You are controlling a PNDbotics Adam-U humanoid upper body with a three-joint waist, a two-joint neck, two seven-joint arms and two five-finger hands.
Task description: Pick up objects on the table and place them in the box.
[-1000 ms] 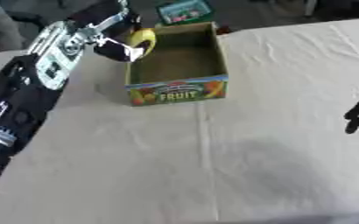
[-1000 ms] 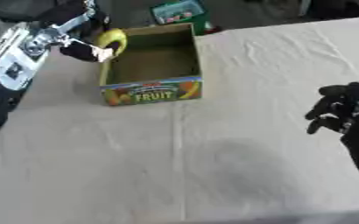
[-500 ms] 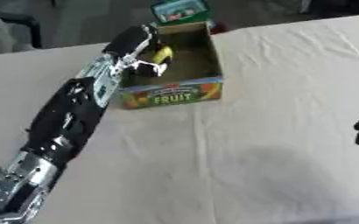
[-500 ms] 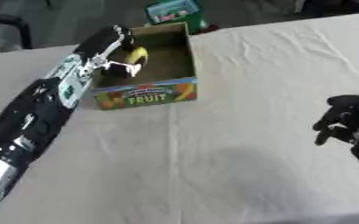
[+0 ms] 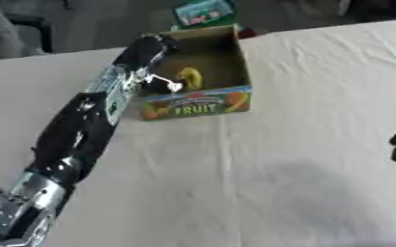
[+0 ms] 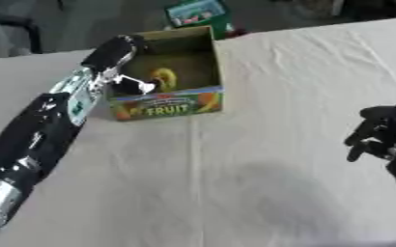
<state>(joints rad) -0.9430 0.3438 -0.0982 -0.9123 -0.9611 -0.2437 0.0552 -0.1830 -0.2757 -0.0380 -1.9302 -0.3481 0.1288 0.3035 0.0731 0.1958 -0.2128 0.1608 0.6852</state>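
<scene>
Left eye view shows the left arm reaching in from the lower left corner and running diagonally up across the counter, which is covered with a pale, creased cloth. Its forearm passes over the left wall of the fruit box, an open cardboard carton with "FRUIT" printed on its near panel along with pictures of fruit. The left robot hand is down inside the box, against the near left part of the interior. A yellow object, curved and banana-like, sits inside the box just beside that hand, touching or almost touching its fingers. The fingers are opening to let go of the yellow object, though the hand shows only as a dark shape with a pale tip next to the yellow.

Right eye view shows the right robot hand at the right edge, hovering above the cloth well apart from the box, its fingers bent downward and inward on nothing. In the left eye view only a few dark fingertips of it show at the right edge.

Beyond the far edge of the counter, behind the box, lies a green printed package on a darker surface.
</scene>
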